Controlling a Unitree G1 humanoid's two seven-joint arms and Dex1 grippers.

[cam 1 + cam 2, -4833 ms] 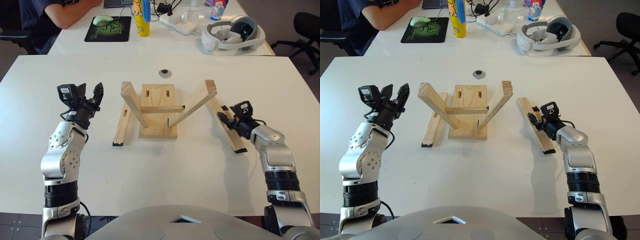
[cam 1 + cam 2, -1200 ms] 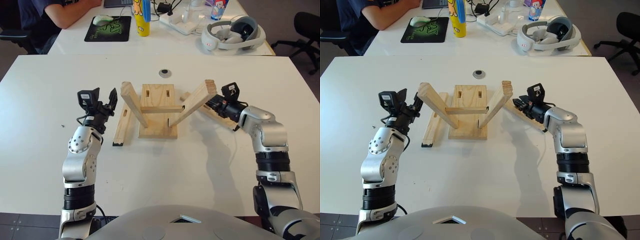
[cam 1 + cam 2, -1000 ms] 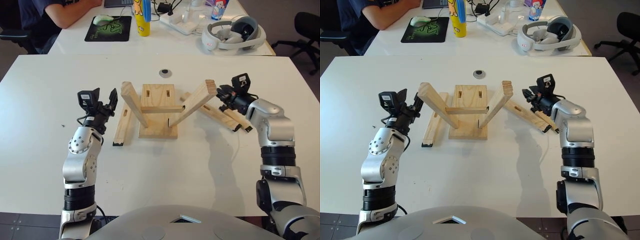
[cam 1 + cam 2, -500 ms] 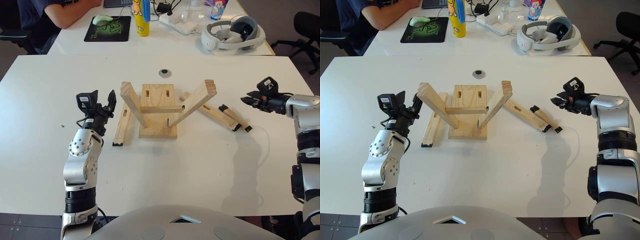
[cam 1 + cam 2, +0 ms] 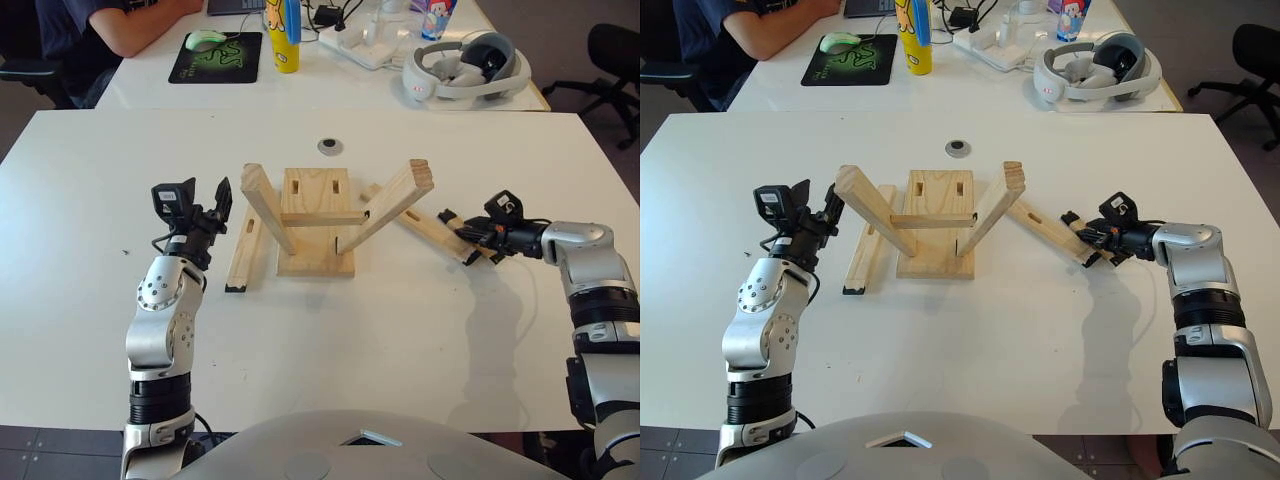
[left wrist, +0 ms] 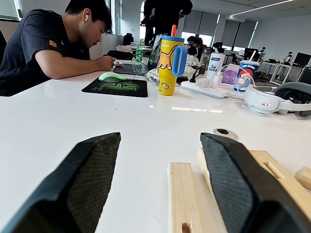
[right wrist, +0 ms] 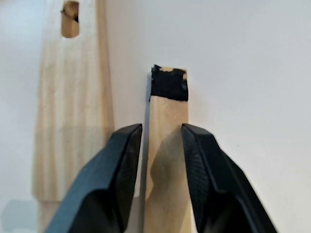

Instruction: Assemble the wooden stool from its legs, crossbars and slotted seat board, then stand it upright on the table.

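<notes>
Right side of frame: right end effector (image 5: 468,236) sits low on the counter (image 5: 330,340) at the middle of the black-tipped bar (image 7: 167,111). Half a second earlier it hung near the right edge of the frame, well apart from all the wood; it has since swung inward and down. Its fingers (image 7: 116,170) stand spread one on each side of the bar, a thin gap showing on one side, so the bar is straddled, not clamped. The slotted loose leg (image 7: 73,97) lies just beside the bar, running diagonally up to the foot of the propped right leg (image 5: 390,205). Both loose pieces lie as they did half a second ago.

Centre: seat board (image 5: 315,250) flat on the counter, with the left leg (image 5: 265,205) and right leg leaning outward above it, joined by a crossbar (image 5: 322,217). Unchanged.

Left of centre: left end effector (image 5: 210,212) holds the same spot as before, spread wide and empty, near the flat leg (image 5: 243,250) lying left of the seat board.
</notes>
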